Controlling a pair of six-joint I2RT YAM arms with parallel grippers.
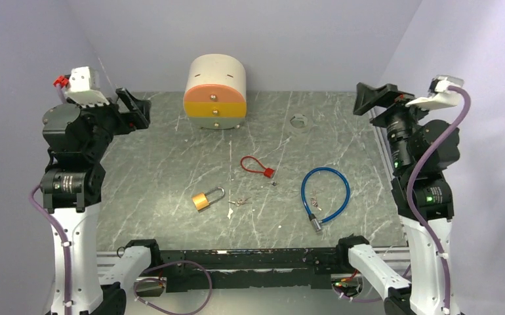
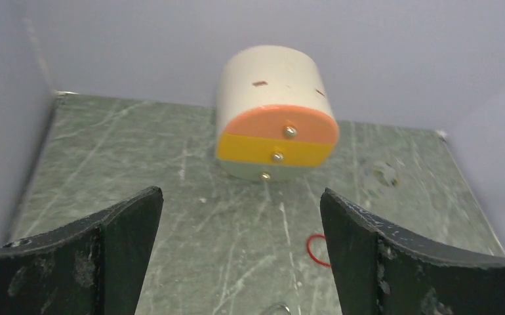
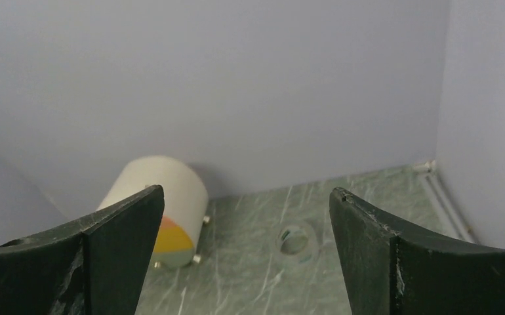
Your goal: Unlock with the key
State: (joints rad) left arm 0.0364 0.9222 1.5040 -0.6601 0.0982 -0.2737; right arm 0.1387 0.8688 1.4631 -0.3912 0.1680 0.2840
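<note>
Starting well means pinching the small key [image 1: 239,202] lying at three o'clock of the brass padlock [image 1: 205,199]; left tool [image 1: 134,108] and right tool [image 1: 372,100] hang released, empty.

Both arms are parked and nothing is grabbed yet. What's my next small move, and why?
Probably lower the left gripper toward the brass padlock to steady it: its jaws stand open and empty, and the small keys lie loose just right of it.
</note>
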